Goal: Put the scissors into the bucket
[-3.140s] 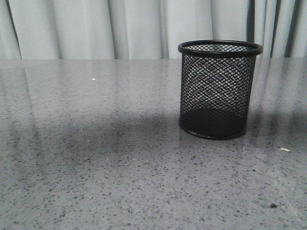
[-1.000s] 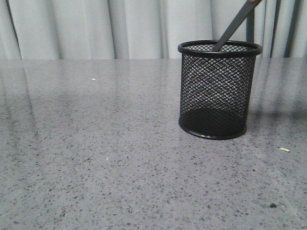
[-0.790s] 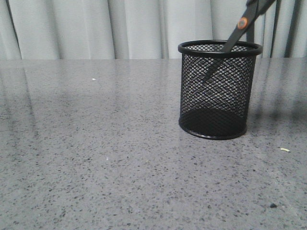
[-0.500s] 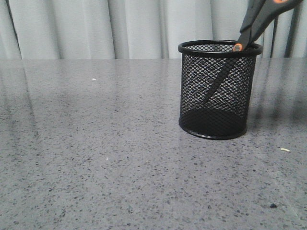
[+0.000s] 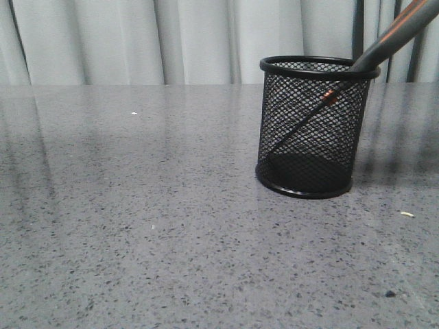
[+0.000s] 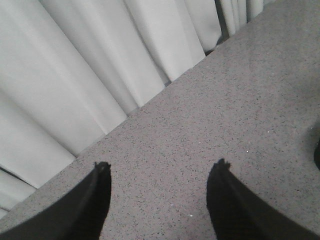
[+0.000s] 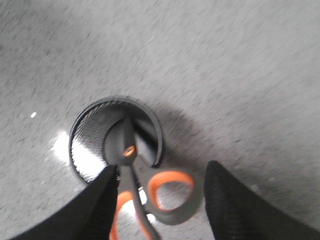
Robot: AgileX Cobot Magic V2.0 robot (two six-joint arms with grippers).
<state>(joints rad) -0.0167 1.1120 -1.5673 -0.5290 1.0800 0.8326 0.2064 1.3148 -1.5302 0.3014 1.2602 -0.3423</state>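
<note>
The black wire-mesh bucket (image 5: 312, 130) stands on the grey table, right of centre. The scissors (image 5: 394, 38) sit blades down inside it. They lean on the rim, with the dark grey handles sticking out up and to the right. In the right wrist view the bucket (image 7: 80, 125) lies below my right gripper (image 7: 161, 167). That gripper is open, its jaws wide apart on either side of the scissors' (image 7: 122, 140) orange-lined loops. One finger is close against a handle. My left gripper (image 6: 161, 164) is open and empty over bare table.
Pale curtains (image 5: 137, 41) hang behind the table's far edge. A small light crumb (image 5: 407, 214) and a dark speck (image 5: 390, 294) lie on the table right of and in front of the bucket.
The scissors came down from above and slid deeper into the bucket, blades now slanting to its lower left. The bucket's top shifted slightly right.
</note>
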